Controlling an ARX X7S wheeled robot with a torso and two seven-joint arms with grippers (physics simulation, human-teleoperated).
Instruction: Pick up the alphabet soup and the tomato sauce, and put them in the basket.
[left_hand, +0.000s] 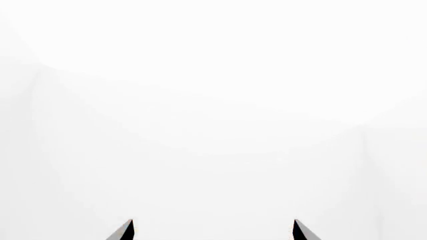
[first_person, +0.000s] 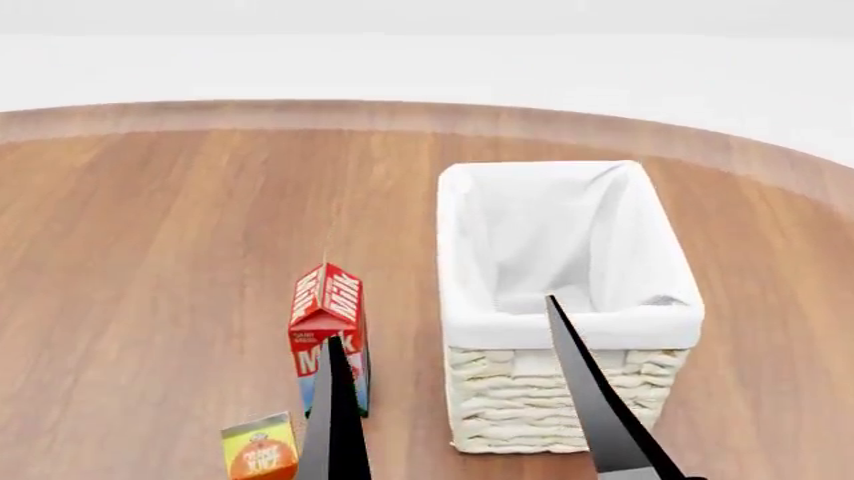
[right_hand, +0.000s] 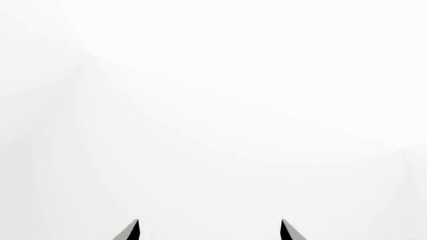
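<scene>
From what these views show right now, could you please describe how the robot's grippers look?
Little shows. In each wrist view, the left gripper and right gripper appear only as two dark, pointed fingertips with greyer faces. In the head view, two long, tapering dark-grey blades rise from the bottom edge. No cables or markings are visible.

Orange carton — bottom cut off

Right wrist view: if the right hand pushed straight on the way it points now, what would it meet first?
Nothing that can be made out. Ahead of the right hand, with its fingertips apart, that view shows only blank white, with no can, basket or table. Depth is unreadable there, so the way only looks free.
</scene>
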